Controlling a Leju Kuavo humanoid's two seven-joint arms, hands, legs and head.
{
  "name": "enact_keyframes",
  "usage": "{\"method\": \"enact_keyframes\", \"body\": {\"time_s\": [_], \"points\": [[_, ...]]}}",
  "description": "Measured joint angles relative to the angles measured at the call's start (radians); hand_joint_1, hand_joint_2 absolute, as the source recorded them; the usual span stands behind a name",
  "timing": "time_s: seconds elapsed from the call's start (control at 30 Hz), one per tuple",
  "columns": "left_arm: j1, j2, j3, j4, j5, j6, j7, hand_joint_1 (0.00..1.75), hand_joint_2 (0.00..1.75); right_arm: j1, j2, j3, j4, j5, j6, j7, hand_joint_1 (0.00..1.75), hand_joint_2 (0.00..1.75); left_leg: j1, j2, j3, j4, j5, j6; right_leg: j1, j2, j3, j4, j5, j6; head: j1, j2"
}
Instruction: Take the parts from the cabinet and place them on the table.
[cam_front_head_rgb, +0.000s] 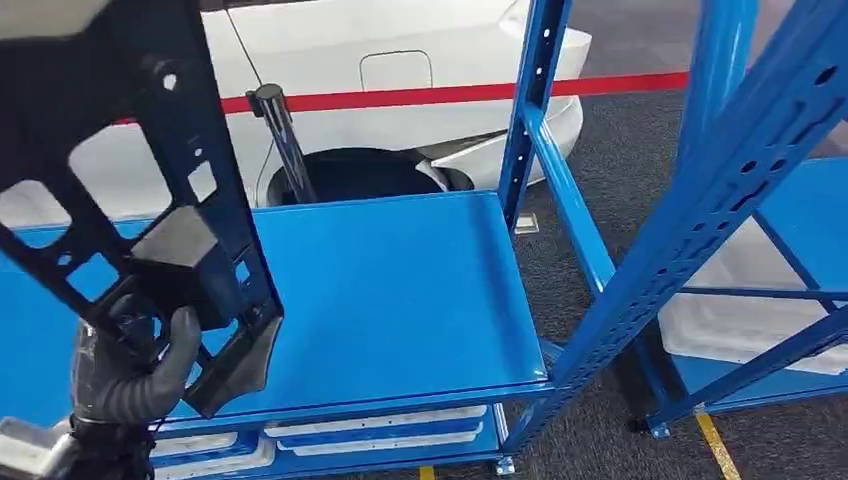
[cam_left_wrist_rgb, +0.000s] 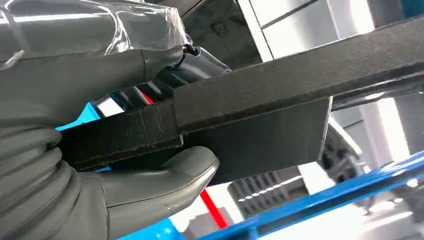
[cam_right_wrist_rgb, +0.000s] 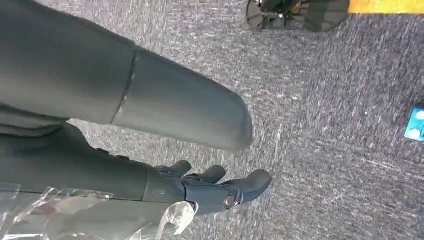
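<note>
Up front, the left hand (cam_front_head_rgb: 135, 365) grips the black part (cam_front_head_rgb: 150, 200) above the shelf (cam_front_head_rgb: 400, 290); the right hand (cam_right_wrist_rgb: 200, 150) hangs empty, fingers apart.

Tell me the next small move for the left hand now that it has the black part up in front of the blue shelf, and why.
Probably move the black part slightly right and down, toward the blue shelf. The left hand grips its lower end, thumb wrapped over a bar, and its bottom corner hangs near the shelf's front edge. The right hand hangs over carpet holding nothing, so it cannot steady the part.
</note>
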Motion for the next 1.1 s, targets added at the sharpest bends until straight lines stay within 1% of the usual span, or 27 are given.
{"method": "enact_keyframes", "body": {"time_s": [0.1, 0.13, 0.17, 0.2, 0.27, 0.3, 0.33, 0.37, 0.4, 0.43, 0.47, 0.5, 0.53, 0.6, 0.63, 0.67, 0.7, 0.77, 0.8, 0.83, 0.87, 0.9, 0.93, 0.97, 1.0, 1.03, 1.1], "points": [[0.012, -0.005, 0.019, -0.024, 0.02, -0.005, -0.009, 1.75, 1.75, 0.003, -0.003, -0.001, 0.0, 0.001, -0.002, 0.0, 0.0, 0.0, -0.005, -0.002, -0.004, 0.004, 0.0, 0.012, -0.003, -0.001, 0.003, -0.006, 0.001, 0.016, 0.003, 0.0], [0.013, -0.006, 0.024, -0.029, 0.021, -0.005, -0.01, 1.75, 1.75, 0.003, -0.005, -0.001, 0.0, 0.001, -0.002, 0.0, 0.0, 0.0, 0.003, -0.002, 0.004, -0.005, 0.008, 0.022, -0.004, -0.001, 0.002, -0.003, -0.003, 0.023, 0.002, 0.0], [0.013, -0.009, 0.024, -0.035, 0.022, -0.005, -0.011, 1.75, 1.75, 0.003, -0.006, -0.002, 0.0, 0.001, -0.002, 0.0, 0.0, 0.0, 0.005, -0.001, 0.006, -0.008, 0.011, 0.026, -0.007, -0.008, -0.006, 0.021, -0.022, 0.028, 0.003, 0.0], [0.015, -0.011, 0.027, -0.038, 0.022, -0.005, -0.013, 1.75, 1.75, 0.003, -0.006, -0.002, 0.0, 0.002, -0.002, 0.0, 0.0, 0.0, 0.006, 0.0, 0.006, -0.008, 0.011, 0.029, -0.006, -0.009, -0.029, 0.076, -0.06, 0.031, 0.004, 0.0], [0.023, -0.02, 0.039, -0.04, 0.034, -0.009, -0.015, 1.75, 1.75, 0.003, -0.006, -0.003, 0.0, 0.002, -0.003, 0.0, 0.0, 0.0, 0.004, 0.001, 0.006, -0.008, 0.01, 0.034, -0.007, -0.01, -0.106, 0.243, -0.14, 0.036, 0.005, 0.0], [0.027, -0.024, 0.041, -0.04, 0.044, -0.012, -0.016, 1.75, 1.75, 0.005, -0.006, -0.003, 0.0, 0.002, -0.003, 0.001, 0.0, 0.0, 0.003, 0.002, 0.005, -0.007, 0.01, 0.034, -0.007, -0.01, -0.135, 0.306, -0.158, 0.039, 0.005, 0.0], [0.029, -0.026, 0.041, -0.04, 0.053, -0.018, -0.016, 1.75, 1.75, 0.006, -0.006, -0.003, 0.0, 0.002, -0.003, 0.002, 0.0, 0.0, 0.004, 0.001, 0.006, -0.007, 0.01, 0.034, -0.008, -0.01, -0.147, 0.327, -0.153, 0.04, 0.005, 0.0], [0.031, -0.028, 0.041, -0.04, 0.057, -0.021, -0.016, 1.75, 1.75, 0.006, -0.006, -0.003, 0.0, 0.002, -0.003, 0.003, 0.0, 0.0, 0.004, -0.001, 0.007, -0.007, 0.01, 0.034, -0.009, -0.011, -0.134, 0.296, -0.125, 0.04, 0.005, 0.0], [0.031, -0.03, 0.041, -0.04, 0.061, -0.026, -0.016, 1.75, 1.75, 0.005, -0.006, -0.003, 0.0, 0.002, -0.003, 0.004, 0.0, 0.0, 0.006, -0.002, 0.009, -0.006, 0.009, 0.032, -0.011, -0.012, -0.099, 0.222, -0.081, 0.041, 0.005, 0.0], [0.031, -0.032, 0.041, -0.04, 0.065, -0.029, -0.016, 1.75, 1.75, 0.005, -0.007, -0.003, 0.0, 0.002, -0.005, 0.004, 0.0, 0.0, 0.008, -0.002, 0.011, -0.005, 0.006, 0.029, -0.013, -0.013, -0.052, 0.121, -0.032, 0.041, 0.005, 0.0], [0.031, -0.035, 0.041, -0.04, 0.071, -0.032, -0.016, 1.75, 1.75, 0.005, -0.007, -0.003, 0.0, 0.002, -0.006, 0.005, 0.0, 0.0, 0.007, -0.002, 0.013, -0.003, 0.003, 0.023, -0.016, -0.015, -0.012, 0.037, 0.001, 0.042, 0.005, 0.0], [0.03, -0.036, 0.042, -0.04, 0.074, -0.036, -0.016, 1.75, 1.75, 0.005, -0.006, -0.003, 0.0, 0.002, -0.006, 0.005, 0.0, 0.0, -0.001, -0.002, 0.009, 0.004, -0.002, 0.017, -0.012, -0.012, 0.0, 0.003, -0.005, 0.04, 0.005, 0.0], [0.03, -0.036, 0.042, -0.04, 0.073, -0.041, -0.015, 1.75, 1.75, 0.005, -0.006, -0.003, 0.0, 0.004, -0.008, 0.006, 0.0, 0.0, 0.001, -0.002, 0.007, 0.002, -0.001, 0.013, -0.012, -0.009, -0.005, 0.006, -0.002, 0.028, 0.005, 0.0], [0.03, -0.04, 0.04, -0.04, 0.067, -0.048, -0.014, 1.75, 1.75, 0.005, -0.005, -0.003, 0.0, 0.005, -0.01, 0.008, 0.0, 0.0, 0.003, -0.003, 0.01, -0.004, 0.003, 0.006, -0.005, -0.008, -0.006, 0.008, -0.004, 0.016, 0.004, 0.0], [0.03, -0.04, 0.04, -0.04, 0.066, -0.052, -0.011, 1.75, 1.75, 0.005, -0.003, -0.003, 0.0, 0.005, -0.01, 0.008, 0.0, 0.0, 0.005, -0.003, 0.01, -0.001, 0.0, 0.0, -0.008, -0.009, -0.006, 0.004, 0.001, 0.007, 0.004, 0.0], [0.03, -0.041, 0.04, -0.04, 0.062, -0.054, -0.009, 1.75, 1.75, 0.004, -0.001, -0.003, 0.0, 0.005, -0.01, 0.01, 0.0, 0.0, 0.008, -0.002, 0.002, 0.013, -0.014, -0.003, -0.011, -0.011, -0.004, 0.002, 0.003, 0.003, 0.004, 0.0], [0.028, -0.042, 0.039, -0.04, 0.053, -0.056, -0.007, 1.75, 1.75, 0.005, -0.001, -0.003, 0.0, 0.004, -0.012, 0.013, 0.0, 0.0, 0.008, -0.002, -0.018, 0.06, -0.047, -0.007, -0.012, -0.011, -0.005, 0.002, 0.003, -0.004, 0.002, 0.0], [0.028, -0.043, 0.037, -0.04, 0.025, -0.059, 0.008, 1.75, 1.75, 0.005, 0.001, -0.003, 0.0, 0.0, -0.017, 0.019, 0.0, 0.0, 0.009, -0.002, -0.099, 0.245, -0.132, -0.014, -0.01, -0.011, -0.006, 0.003, 0.003, -0.008, 0.0, 0.0], [0.029, -0.045, 0.034, -0.04, 0.011, -0.059, 0.01, 1.75, 1.75, 0.006, 0.002, -0.003, 0.0, -0.002, -0.019, 0.021, 0.0, 0.0, 0.008, -0.002, -0.133, 0.318, -0.156, -0.015, -0.008, -0.011, -0.006, 0.003, 0.003, -0.009, 0.0, 0.0], [0.03, -0.047, 0.031, -0.04, -0.003, -0.059, 0.011, 1.75, 1.75, 0.007, 0.002, -0.003, 0.0, -0.004, -0.021, 0.025, 0.0, 0.0, 0.008, -0.002, -0.148, 0.35, -0.157, -0.014, -0.007, -0.01, -0.006, 0.003, 0.003, -0.009, 0.0, 0.0], [0.03, -0.05, 0.028, -0.04, -0.013, -0.059, 0.012, 1.75, 1.75, 0.007, 0.003, -0.003, 0.0, -0.006, -0.021, 0.028, 0.0, 0.0, 0.008, -0.002, -0.139, 0.327, -0.138, -0.011, -0.006, -0.01, -0.005, 0.003, 0.004, -0.009, 0.0, 0.0], [0.03, -0.053, 0.024, -0.04, -0.021, -0.059, 0.013, 1.75, 1.75, 0.007, 0.006, -0.003, 0.0, -0.013, -0.021, 0.031, 0.0, 0.0, 0.008, -0.002, -0.105, 0.259, -0.099, -0.006, -0.006, -0.009, -0.004, 0.004, 0.005, -0.009, 0.0, 0.0], [0.03, -0.057, 0.019, -0.04, -0.027, -0.059, 0.014, 1.75, 1.75, 0.007, 0.009, -0.004, 0.0, -0.017, -0.02, 0.032, 0.0, 0.0, 0.007, -0.003, -0.058, 0.162, -0.056, -0.001, -0.005, -0.007, -0.002, 0.004, 0.005, -0.009, 0.0, 0.0], [0.029, -0.063, 0.014, -0.039, -0.039, -0.06, 0.019, 1.75, 1.75, 0.007, 0.012, -0.004, 0.0, -0.026, -0.019, 0.038, 0.0, 0.0, 0.004, -0.003, -0.005, 0.054, -0.013, 0.009, -0.005, -0.006, -0.001, 0.004, 0.005, -0.008, 0.0, 0.0], [0.028, -0.067, 0.009, -0.038, -0.048, -0.06, 0.02, 1.75, 1.75, 0.008, 0.018, -0.005, 0.0, -0.032, -0.015, 0.042, 0.0, 0.0, 0.0, -0.008, 0.018, 0.006, -0.013, 0.017, -0.002, -0.004, -0.005, 0.005, 0.007, -0.005, 0.0, 0.0], [0.028, -0.074, 0.004, -0.037, -0.053, -0.061, 0.02, 1.75, 1.75, 0.007, 0.018, -0.006, 0.0, -0.035, -0.013, 0.047, 0.0, 0.0, -0.005, -0.004, 0.015, 0.005, -0.005, 0.014, 0.0, -0.003, -0.011, 0.006, 0.01, 0.001, 0.001, 0.0], [0.028, -0.083, -0.01, -0.032, -0.059, -0.063, 0.02, 1.75, 1.75, 0.009, 0.018, -0.008, 0.0, -0.045, -0.01, 0.054, 0.0, 0.0, -0.009, -0.004, 0.009, 0.011, -0.004, 0.016, -0.003, -0.001, -0.014, 0.005, 0.015, 0.009, 0.001, 0.0]]}}
